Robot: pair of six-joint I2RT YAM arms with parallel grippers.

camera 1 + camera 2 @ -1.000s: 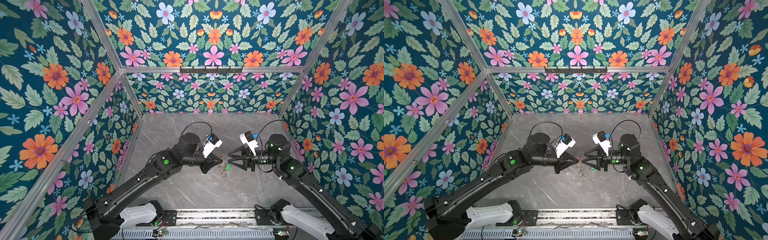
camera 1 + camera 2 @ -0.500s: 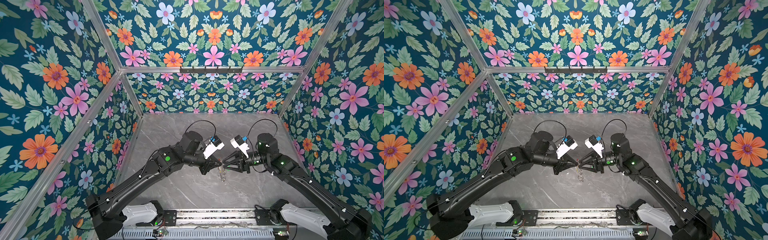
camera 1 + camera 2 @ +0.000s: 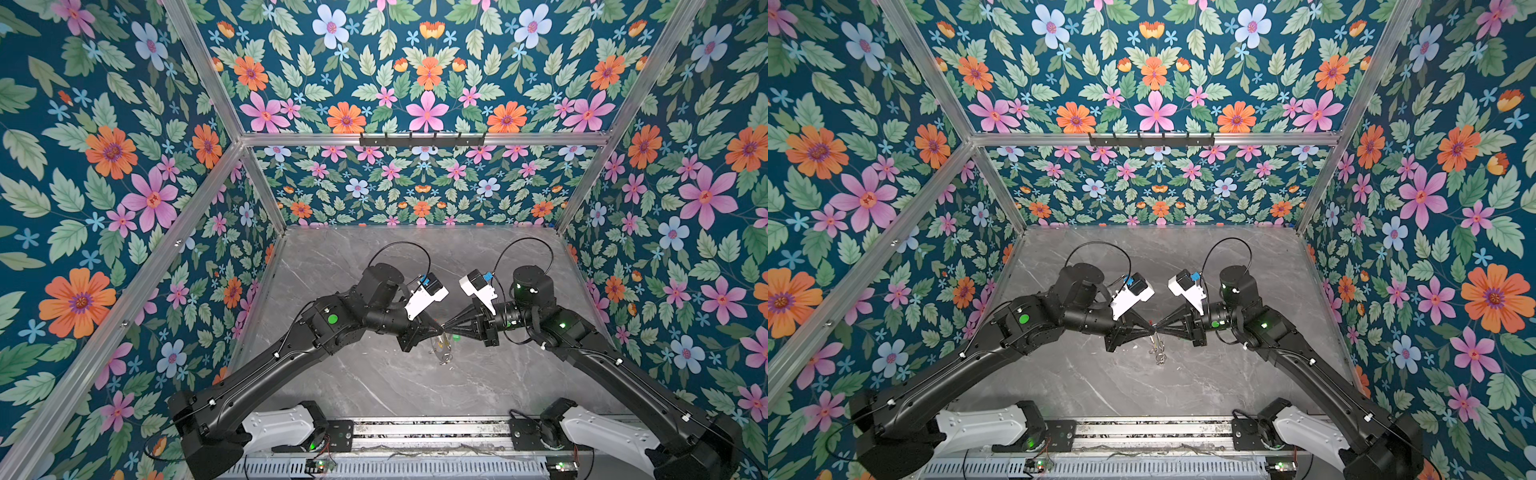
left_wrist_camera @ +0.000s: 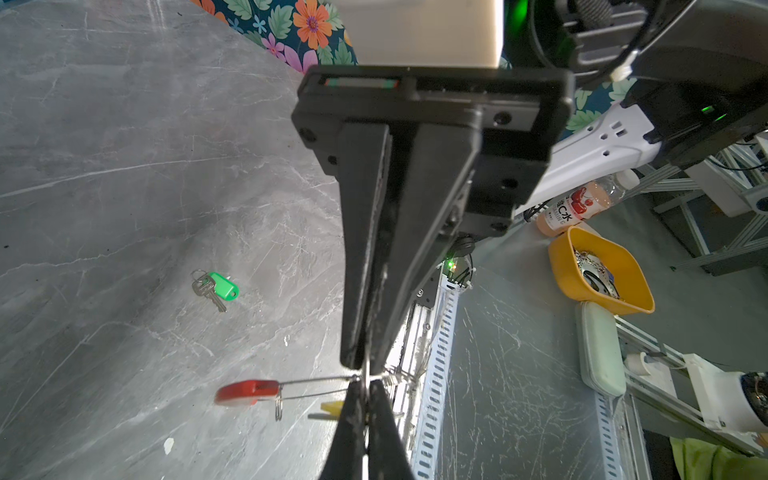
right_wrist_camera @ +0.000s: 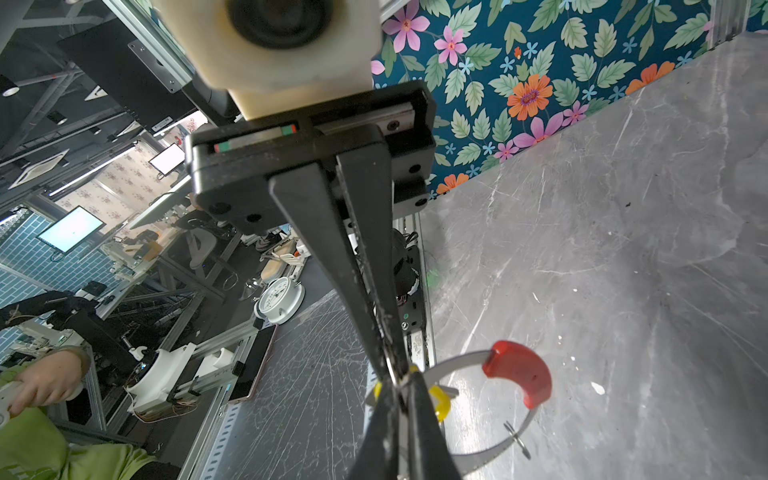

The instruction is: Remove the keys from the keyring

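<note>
Pinching the keyring above the counter, the left pincer should hold rigid while the right pincer, pressed shut tip-to-tip beside it where the yellow-tagged key hangs, coaxes that key slowly round the rim; the green-tagged key lies loose on the counter.

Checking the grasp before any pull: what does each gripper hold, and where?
Left gripper: keyring, by its thin rim beside the yellow tag. Right gripper: shut at that spot; rim or tag, cannot tell.
</note>
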